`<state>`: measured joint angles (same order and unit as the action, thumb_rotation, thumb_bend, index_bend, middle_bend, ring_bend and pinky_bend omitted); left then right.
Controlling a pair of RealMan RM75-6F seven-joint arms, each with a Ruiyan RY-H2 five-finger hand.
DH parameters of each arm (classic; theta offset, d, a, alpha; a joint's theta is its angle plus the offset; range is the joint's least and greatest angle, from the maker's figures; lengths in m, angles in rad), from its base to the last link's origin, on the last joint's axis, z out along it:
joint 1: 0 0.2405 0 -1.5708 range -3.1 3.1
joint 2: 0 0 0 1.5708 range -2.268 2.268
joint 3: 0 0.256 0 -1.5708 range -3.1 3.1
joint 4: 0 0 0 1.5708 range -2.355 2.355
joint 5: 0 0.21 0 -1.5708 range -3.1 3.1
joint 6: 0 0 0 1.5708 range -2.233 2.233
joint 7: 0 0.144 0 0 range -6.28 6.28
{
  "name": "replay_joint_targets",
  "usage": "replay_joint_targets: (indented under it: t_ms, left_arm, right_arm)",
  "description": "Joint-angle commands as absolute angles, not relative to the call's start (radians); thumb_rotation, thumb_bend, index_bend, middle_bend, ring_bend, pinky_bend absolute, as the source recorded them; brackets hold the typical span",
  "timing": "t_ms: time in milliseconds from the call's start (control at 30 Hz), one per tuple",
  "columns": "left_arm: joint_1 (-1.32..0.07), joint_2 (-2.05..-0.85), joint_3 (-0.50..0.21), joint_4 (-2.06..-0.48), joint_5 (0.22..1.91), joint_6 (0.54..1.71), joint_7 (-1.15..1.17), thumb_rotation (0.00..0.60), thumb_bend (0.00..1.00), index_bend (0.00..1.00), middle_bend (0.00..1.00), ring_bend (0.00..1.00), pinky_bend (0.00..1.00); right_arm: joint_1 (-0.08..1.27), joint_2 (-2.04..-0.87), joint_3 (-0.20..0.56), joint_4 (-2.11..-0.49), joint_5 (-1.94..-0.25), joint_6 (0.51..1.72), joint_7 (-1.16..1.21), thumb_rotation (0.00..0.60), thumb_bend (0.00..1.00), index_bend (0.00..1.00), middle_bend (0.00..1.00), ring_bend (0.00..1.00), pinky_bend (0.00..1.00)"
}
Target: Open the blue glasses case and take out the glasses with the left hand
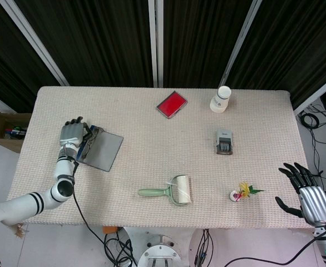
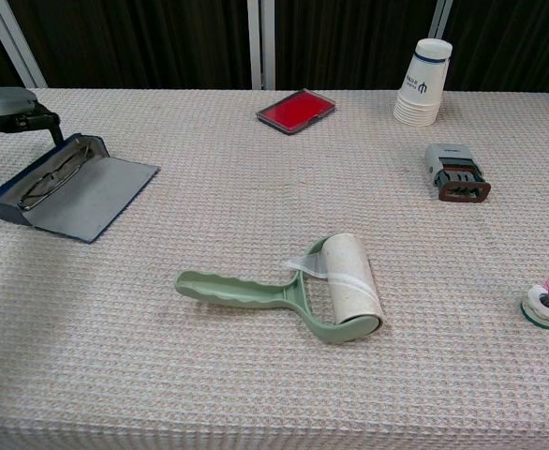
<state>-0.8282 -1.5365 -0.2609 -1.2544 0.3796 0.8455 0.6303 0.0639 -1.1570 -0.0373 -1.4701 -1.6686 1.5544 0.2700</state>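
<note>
Here the open blue glasses case (image 2: 68, 192) lies just beside the left robot hand (image 1: 71, 134).

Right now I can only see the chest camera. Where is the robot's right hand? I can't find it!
Observer: The right hand is off past the near right corner of the table, fingers spread, holding nothing.
Operator: And the left one? I only see a little bit.
Observer: The left hand is at the left side of the open glasses case. Its arm reaches in from the near left corner.
Operator: Is anything on the floor?
Observer: Yes, a cardboard box sits beside the table's left edge.
</note>
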Motion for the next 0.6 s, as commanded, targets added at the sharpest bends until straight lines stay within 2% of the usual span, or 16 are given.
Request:
replay_joint_targets:
  t_ms: [33,367,533,567,600]
  left_arm:
    - [-0.842,-1.536,-0.272,-1.306,0.427,0.815,0.588,0.0,0.7,0.37,0.05,0.06,0.11]
    - [-0.86,-1.491,-0.22,-1.505,0.577,0.806,0.554,0.0,0.69,0.37,0.05,0.06,0.11]
    - [-0.845,-1.469,-0.196,-1.567,0.67,0.879,0.538,0.008,0.65,0.34,0.05,0.06,0.11]
    - [-0.837,-1.47,-0.191,-1.564,0.701,0.913,0.536,0.049,0.62,0.32,0.05,0.06,0.11]
    - [-0.831,-1.472,-0.186,-1.557,0.723,0.938,0.536,0.134,0.59,0.29,0.05,0.06,0.11]
  right_arm:
    - [0.064,-1.157,-0.037,-1.471,-1.667,1.553,0.269,0.6,0.2,0.18,0.13,0.0,0.11]
    - [0.065,-1.156,-0.034,-1.474,-1.663,1.545,0.267,0.6,0.2,0.18,0.13,0.0,0.11]
    - [0.07,-1.155,-0.033,-1.478,-1.667,1.542,0.263,0.6,0.2,0.18,0.13,0.0,0.11]
    - [0.07,-1.155,-0.032,-1.478,-1.668,1.542,0.262,0.6,0.2,0.18,0.13,0.0,0.11]
    - [0.07,-1.155,-0.032,-1.478,-1.668,1.542,0.262,0.6,0.2,0.18,0.13,0.0,0.11]
